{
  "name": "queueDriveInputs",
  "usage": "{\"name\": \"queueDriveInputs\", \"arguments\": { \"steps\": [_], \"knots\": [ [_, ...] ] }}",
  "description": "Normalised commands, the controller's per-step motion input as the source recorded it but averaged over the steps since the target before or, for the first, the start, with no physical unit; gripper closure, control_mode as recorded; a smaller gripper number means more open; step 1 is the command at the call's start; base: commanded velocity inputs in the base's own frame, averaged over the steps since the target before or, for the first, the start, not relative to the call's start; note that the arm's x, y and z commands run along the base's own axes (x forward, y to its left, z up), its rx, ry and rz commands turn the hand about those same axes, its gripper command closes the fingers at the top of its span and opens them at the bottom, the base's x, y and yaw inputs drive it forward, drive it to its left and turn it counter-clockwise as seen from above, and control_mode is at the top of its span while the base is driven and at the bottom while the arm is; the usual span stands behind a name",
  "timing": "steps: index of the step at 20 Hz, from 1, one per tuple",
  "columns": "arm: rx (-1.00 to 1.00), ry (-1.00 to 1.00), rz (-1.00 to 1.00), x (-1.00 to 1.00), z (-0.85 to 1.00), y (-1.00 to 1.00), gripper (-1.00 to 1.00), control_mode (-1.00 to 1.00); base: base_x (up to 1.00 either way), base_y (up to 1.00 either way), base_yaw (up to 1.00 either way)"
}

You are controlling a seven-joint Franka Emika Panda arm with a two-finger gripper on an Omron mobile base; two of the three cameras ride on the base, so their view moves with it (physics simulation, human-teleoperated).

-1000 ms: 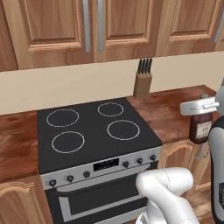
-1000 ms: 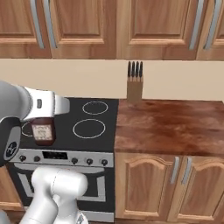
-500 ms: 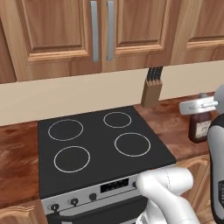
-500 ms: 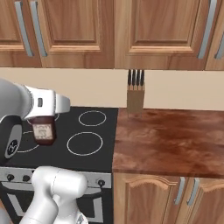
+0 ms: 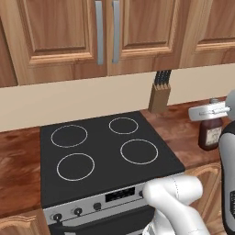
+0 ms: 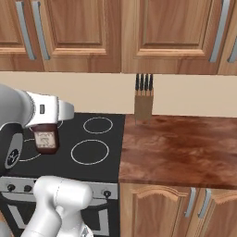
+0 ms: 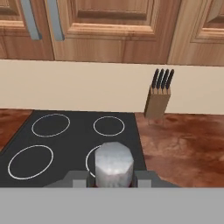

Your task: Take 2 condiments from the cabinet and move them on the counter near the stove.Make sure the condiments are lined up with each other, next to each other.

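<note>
My gripper [image 7: 113,177] is shut on one of the condiments, a dark brown sauce bottle [image 5: 210,135] with a pale label. It hangs upright under my hand, in the air on the near side of the stove [image 5: 105,151]. In the right base view the bottle [image 6: 46,139] shows in front of the stove's [image 6: 92,139] left burners, below the gripper [image 6: 45,128]. The hand view looks down on its grey cap [image 7: 113,162], with the cooktop [image 7: 65,140] beyond. The reddish-brown counter [image 6: 180,148] lies right of the stove. The cabinet is out of view.
A wooden knife block [image 6: 144,99] stands at the counter's back corner beside the stove, against the beige wall. Closed wooden cupboards with metal bar handles [image 5: 105,32] hang above. More counter [image 5: 18,170] lies left of the stove.
The whole picture has shifted: the base has moved and the stove and knife block look nearer. The bottle stays held in my gripper in the same pose.
</note>
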Motion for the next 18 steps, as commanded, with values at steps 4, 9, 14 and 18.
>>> {"name": "queueDriveInputs", "arguments": {
  "steps": [4, 9, 14, 18],
  "knots": [
    [0.0, 0.0, 0.0, 0.0, 0.0, 0.0, 1.0, 1.0, 0.0, 0.0, 0.0],
    [0.0, 0.02, 0.01, 0.03, -0.15, -0.22, 1.0, -1.0, 0.0, -0.03, -0.01],
    [0.0, 0.0, 0.18, 0.08, -0.31, -0.69, 1.0, -1.0, 0.0, 0.0, 0.0],
    [0.0, -0.04, 0.34, 0.3, -0.34, -0.55, 1.0, -1.0, 0.0, 0.0, 0.0]
  ]
}}
